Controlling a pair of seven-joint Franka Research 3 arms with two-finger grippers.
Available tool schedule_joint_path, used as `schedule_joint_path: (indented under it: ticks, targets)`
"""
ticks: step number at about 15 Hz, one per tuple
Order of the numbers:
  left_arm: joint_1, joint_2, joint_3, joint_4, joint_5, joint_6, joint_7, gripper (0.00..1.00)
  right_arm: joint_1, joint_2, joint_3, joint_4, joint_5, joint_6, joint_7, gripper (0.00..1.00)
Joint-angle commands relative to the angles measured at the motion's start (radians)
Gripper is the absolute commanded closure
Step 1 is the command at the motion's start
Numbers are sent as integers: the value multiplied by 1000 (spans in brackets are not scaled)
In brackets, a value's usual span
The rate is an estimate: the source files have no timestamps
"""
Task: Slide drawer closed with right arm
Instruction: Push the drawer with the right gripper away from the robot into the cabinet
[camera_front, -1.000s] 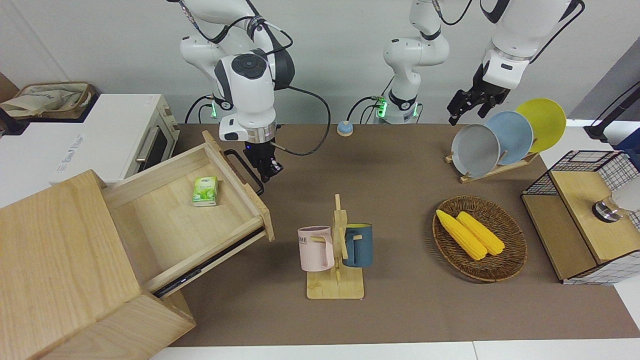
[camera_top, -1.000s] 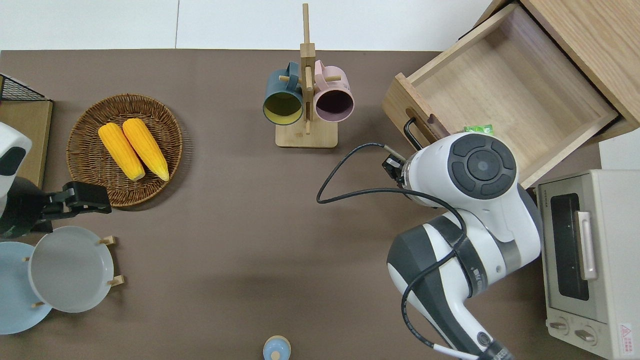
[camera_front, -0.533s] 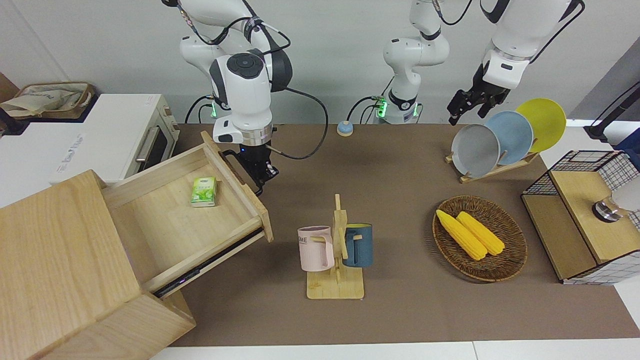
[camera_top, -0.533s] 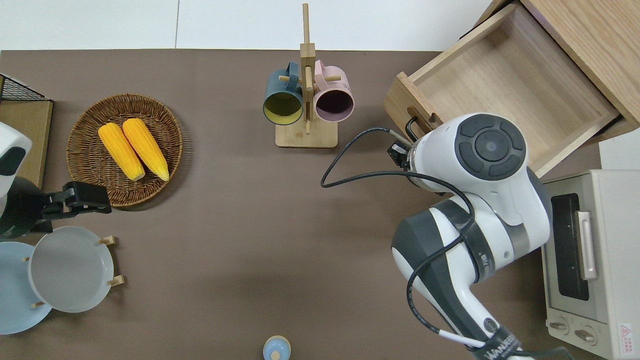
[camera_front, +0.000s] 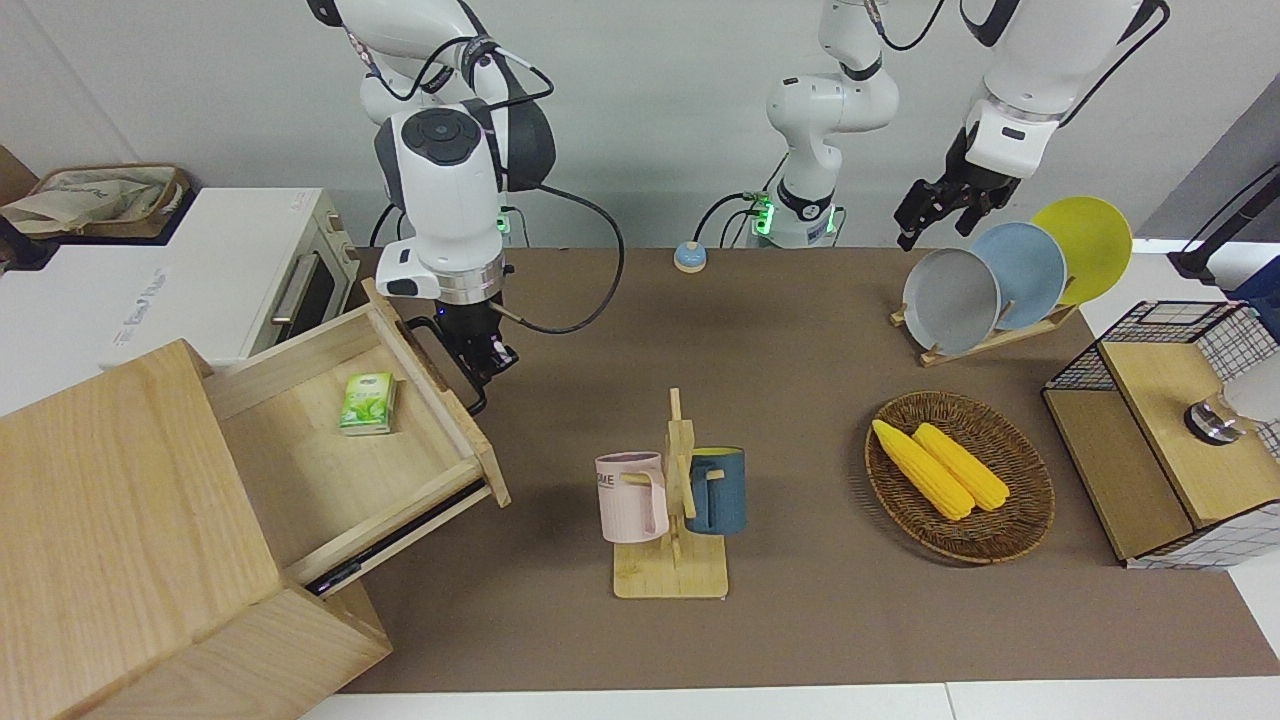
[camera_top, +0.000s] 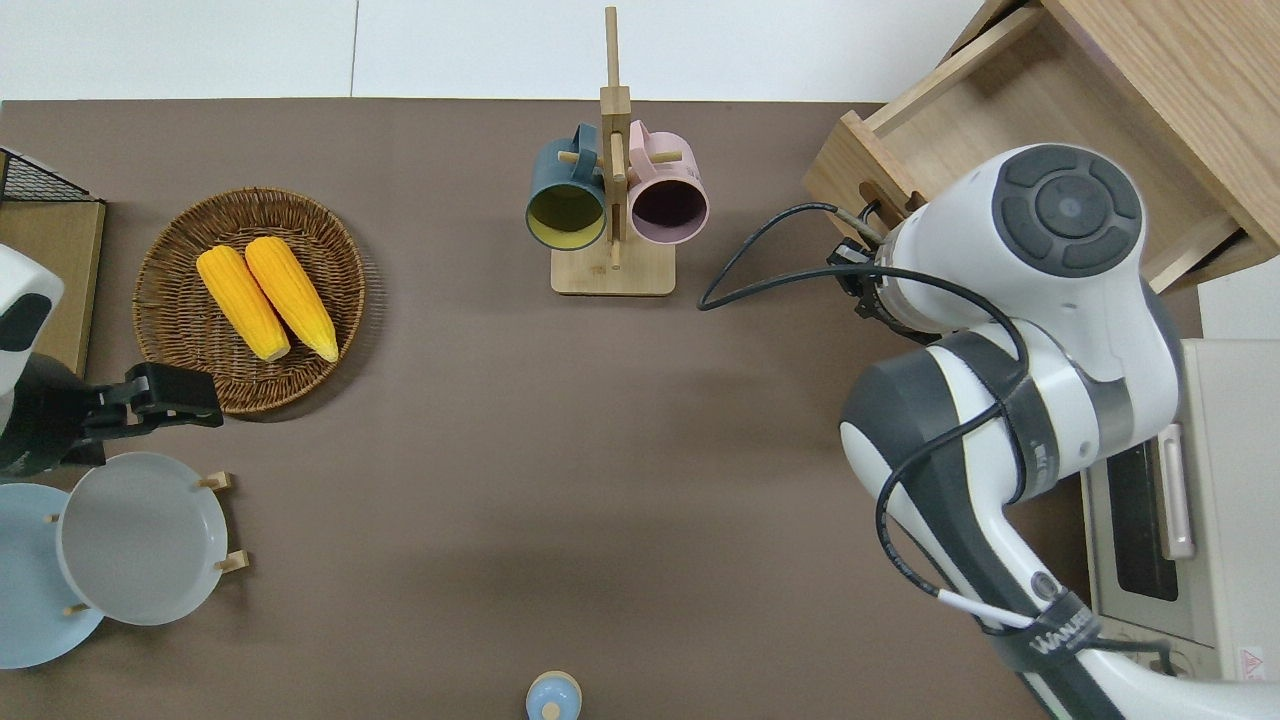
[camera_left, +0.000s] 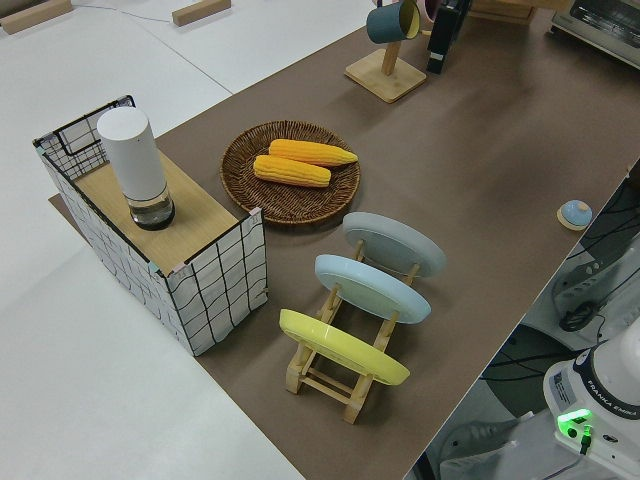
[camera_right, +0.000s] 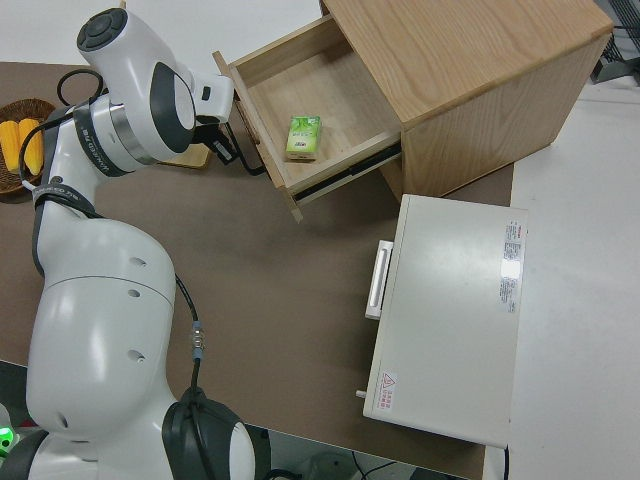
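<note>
The light-wood drawer stands partly out of the large wood cabinet, with a green packet lying in it. Its front panel carries a black U-shaped handle. My right gripper is shut, points down and presses against the handle side of the front panel. In the right side view the gripper sits at the drawer's front. In the overhead view the arm's wrist partly hides the gripper, and only a corner of the front panel shows. The left arm is parked, with its gripper open.
A white toaster oven stands beside the cabinet, nearer to the robots. A mug rack with two mugs stands mid-table. Toward the left arm's end are a basket of corn, a plate rack and a wire-mesh box.
My right gripper has moved toward the cabinet against the drawer's front. The drawer has slid partway in, carrying the green packet with it. The left arm has not moved.
</note>
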Motion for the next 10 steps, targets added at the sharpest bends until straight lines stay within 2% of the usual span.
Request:
schedule_joint_path:
  ticks: [1, 4, 6, 10]
  targets:
    - [-1, -8, 4, 4, -1, -17, 9, 7, -66, 51, 16, 64, -27, -4, -88, 1000]
    - [-1, -8, 4, 4, -1, -17, 9, 7, -120, 85, 17, 110, -25, 0, -123, 1000]
    - [-1, -8, 4, 4, -1, -15, 9, 7, -161, 97, 17, 115, -24, 31, -165, 1000]
    - [-1, -8, 4, 4, -1, -17, 9, 7, -206, 133, 19, 159, -25, 40, -188, 1000]
